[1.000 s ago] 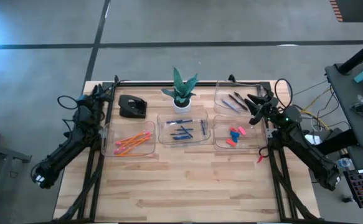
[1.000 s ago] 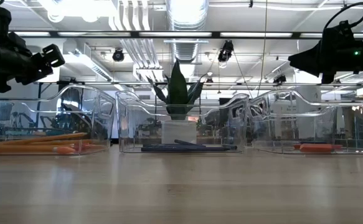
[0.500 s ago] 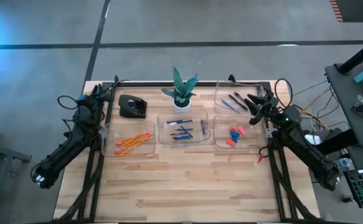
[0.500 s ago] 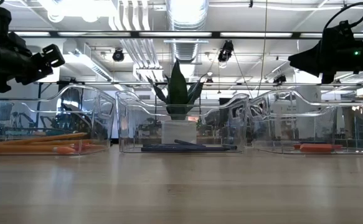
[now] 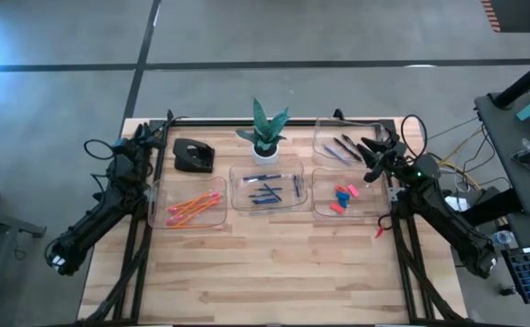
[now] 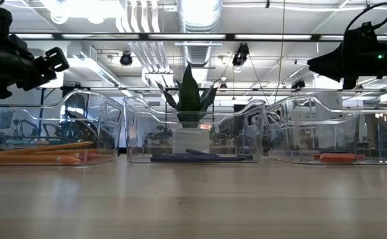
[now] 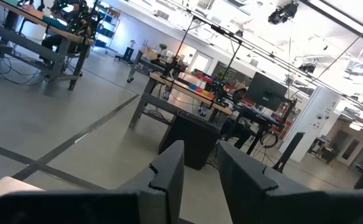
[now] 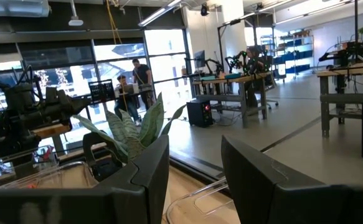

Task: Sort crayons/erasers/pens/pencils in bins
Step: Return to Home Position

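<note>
Clear plastic bins (image 6: 137, 129) look fully sorted. Orange pencils (image 5: 192, 207) lie front-left of the plant (image 5: 265, 127), long axes roughly across the table. Slim blue pens (image 5: 266, 191) are straight in front of it, blocky erasers (image 5: 344, 196) front-right, mostly dark crayons (image 5: 342, 145) to its right. Right gripper (image 8: 195, 144) hangs right of the plant, over the crayons/erasers gap, fingers apart, empty. Left gripper (image 7: 201, 149) sits left of the plant, narrow gap, empty. My read: nothing to pick, just retract both arms.
</note>
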